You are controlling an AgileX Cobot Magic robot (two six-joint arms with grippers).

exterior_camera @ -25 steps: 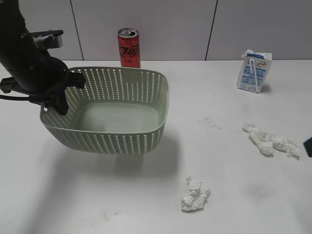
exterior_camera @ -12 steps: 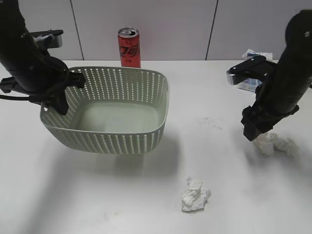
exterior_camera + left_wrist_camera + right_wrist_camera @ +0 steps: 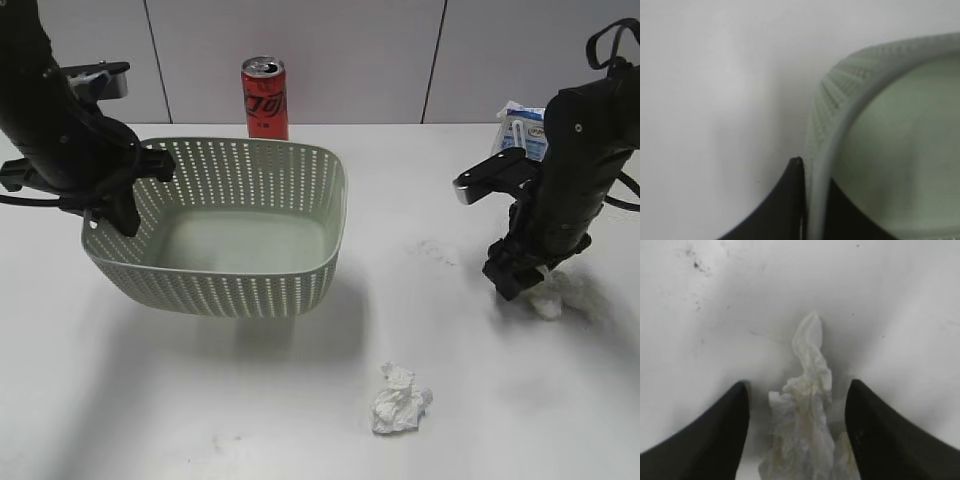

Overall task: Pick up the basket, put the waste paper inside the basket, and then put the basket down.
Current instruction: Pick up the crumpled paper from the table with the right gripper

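The pale green basket [image 3: 240, 230] hangs tilted above the table, its left rim pinched by my left gripper [image 3: 112, 215]. The left wrist view shows both black fingers shut on the basket's rim [image 3: 822, 165]. My right gripper [image 3: 512, 280] is down at the table on the right, open, with its fingers either side of a wad of waste paper [image 3: 807, 425]. Part of that wad shows beside the gripper in the exterior view [image 3: 560, 293]. Another wad of waste paper [image 3: 400, 400] lies at the front middle of the table.
A red drink can [image 3: 265, 97] stands at the back behind the basket. A white-and-blue drink carton [image 3: 525, 125] stands at the back right, partly behind my right arm. The basket's shadow falls on the white table [image 3: 300, 330].
My right arm came in from the right and lowered over the right-hand paper wad, now covering most of it. The left arm and basket have not moved.
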